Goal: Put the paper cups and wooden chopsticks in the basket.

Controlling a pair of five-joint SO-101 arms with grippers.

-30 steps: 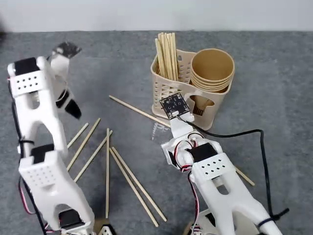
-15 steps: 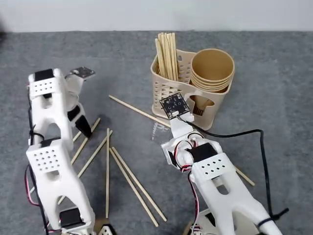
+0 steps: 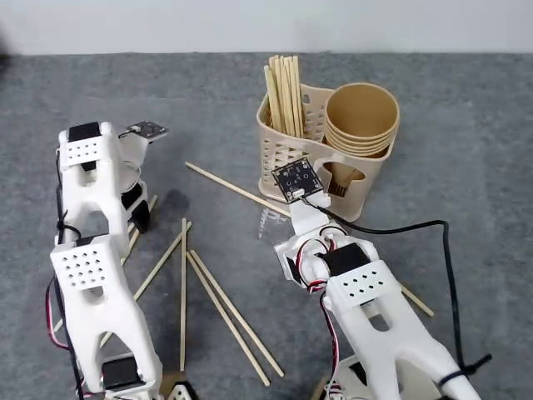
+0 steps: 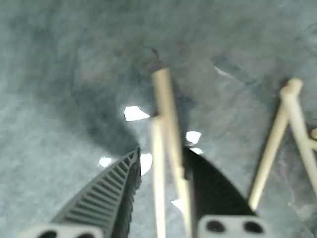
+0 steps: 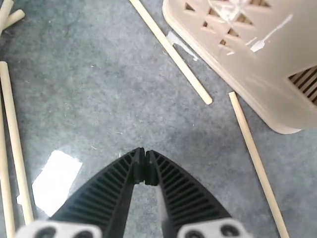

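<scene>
While left hand [image 4: 162, 152] straddles two chopsticks [image 4: 165, 104] at bench [image 3: 466, 167] left, jaws spread: best centre, pinch both, lift level. Right hand [image 5: 144, 157] closed, empty, near basket [image 5: 237, 59].

readable text: none | labels, brands: none | numbers, signs: none legible

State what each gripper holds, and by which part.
Nothing. The left gripper stands open astride two chopsticks near their ends; the right gripper is shut, empty.

grey felt-like surface [image 3: 475, 125], evenly lit; a pale band [image 3: 166, 25], perhaps a wall, along its far edge.
</scene>
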